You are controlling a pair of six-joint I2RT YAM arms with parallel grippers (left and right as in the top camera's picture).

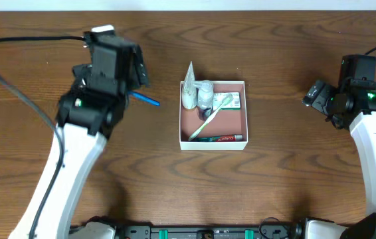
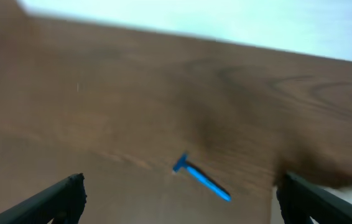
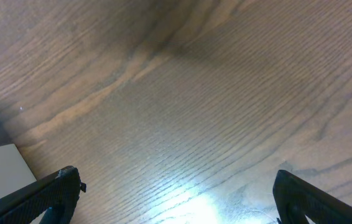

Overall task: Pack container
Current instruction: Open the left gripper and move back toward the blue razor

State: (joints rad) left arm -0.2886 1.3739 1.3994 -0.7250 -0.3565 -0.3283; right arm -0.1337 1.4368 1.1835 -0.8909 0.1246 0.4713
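The container, a square white-walled box with a reddish-brown floor, sits mid-table. Inside it lie a white tube, a small bottle, a green-and-white carton, a toothbrush and a toothpaste tube. A blue razor lies on the wood left of the container. My left gripper hovers open high above it, fingers wide on either side, touching nothing. Far right of the container, my right gripper is open over bare wood.
The brown wooden table stretches all around the container. A black cable trails across the far left. A white corner, probably the container's wall, shows low at the left of the right wrist view.
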